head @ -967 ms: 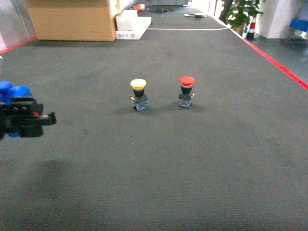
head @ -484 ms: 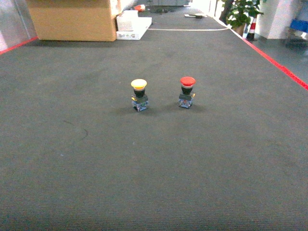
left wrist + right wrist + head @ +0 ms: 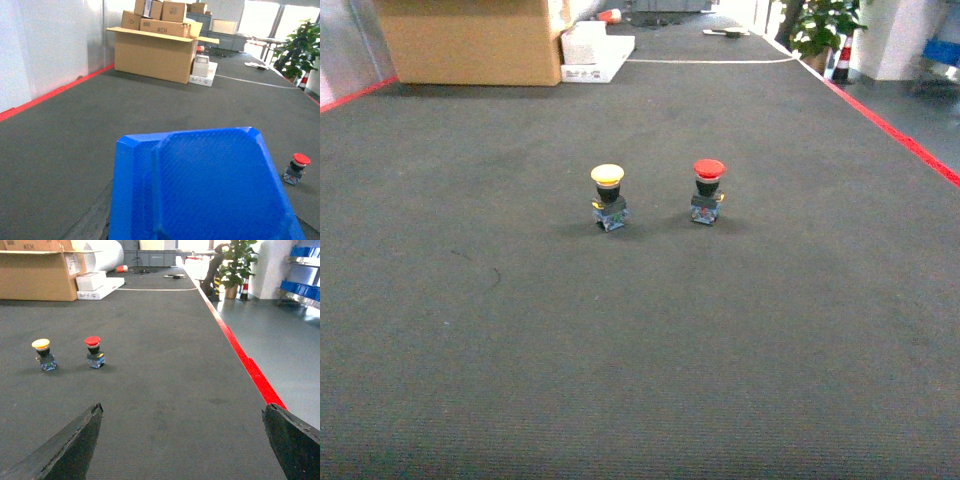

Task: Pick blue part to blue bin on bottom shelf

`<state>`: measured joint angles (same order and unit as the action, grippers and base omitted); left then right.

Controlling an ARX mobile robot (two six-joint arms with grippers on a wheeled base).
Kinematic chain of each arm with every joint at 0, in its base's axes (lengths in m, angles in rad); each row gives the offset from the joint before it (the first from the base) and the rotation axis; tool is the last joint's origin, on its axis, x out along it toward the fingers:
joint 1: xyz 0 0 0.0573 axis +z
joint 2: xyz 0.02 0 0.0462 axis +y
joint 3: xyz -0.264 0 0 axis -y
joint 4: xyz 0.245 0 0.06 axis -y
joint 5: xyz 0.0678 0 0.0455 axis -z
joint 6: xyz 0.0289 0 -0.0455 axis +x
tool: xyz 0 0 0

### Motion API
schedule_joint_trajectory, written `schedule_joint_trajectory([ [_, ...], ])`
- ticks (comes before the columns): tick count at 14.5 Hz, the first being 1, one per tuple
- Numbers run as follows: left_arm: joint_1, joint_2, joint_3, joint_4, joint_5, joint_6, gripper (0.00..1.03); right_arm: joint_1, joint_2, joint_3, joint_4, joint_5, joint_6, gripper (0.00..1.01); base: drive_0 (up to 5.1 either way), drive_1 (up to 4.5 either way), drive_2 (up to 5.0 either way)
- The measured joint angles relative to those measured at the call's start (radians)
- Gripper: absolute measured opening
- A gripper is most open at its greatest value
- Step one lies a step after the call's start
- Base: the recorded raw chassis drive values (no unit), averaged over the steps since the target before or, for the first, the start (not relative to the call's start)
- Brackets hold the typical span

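The left wrist view is showing the blue part [image 3: 205,185] filling the frame right below the camera, probably sitting in the left gripper, though its fingers are hidden, so I cannot tell its grip. The right gripper [image 3: 182,440] is hanging wide apart over the carpet [image 3: 160,340], with the red button [image 3: 93,352] and yellow button [image 3: 43,354] ahead to its left.

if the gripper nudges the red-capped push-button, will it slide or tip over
The red-capped push-button would probably tip: its wide cap sits high over a narrower base. The dark carpet-like mat looks textured, so sliding seems unlikely. Once down, it may roll on its round cap.
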<state>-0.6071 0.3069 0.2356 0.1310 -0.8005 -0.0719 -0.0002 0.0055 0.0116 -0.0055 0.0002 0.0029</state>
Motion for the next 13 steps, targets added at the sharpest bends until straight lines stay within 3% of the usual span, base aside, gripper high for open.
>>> schedule_joint_trajectory([
  [6, 0.000, -0.001, 0.000, 0.000, -0.001, -0.001, 0.45, 0.000, 0.000, 0.000, 0.001, 0.000, 0.000, 0.98, 0.0, 0.00, 0.0],
  [11, 0.000, -0.002, 0.000, 0.002, -0.001, -0.002, 0.45, 0.000, 0.000, 0.000, 0.002, 0.000, 0.000, 0.98, 0.0, -4.00, 4.0],
  [13, 0.001, -0.002, 0.000, -0.002, -0.004, -0.003, 0.45, 0.000, 0.000, 0.000, 0.001, -0.001, 0.000, 0.98, 0.0, 0.00, 0.0],
])
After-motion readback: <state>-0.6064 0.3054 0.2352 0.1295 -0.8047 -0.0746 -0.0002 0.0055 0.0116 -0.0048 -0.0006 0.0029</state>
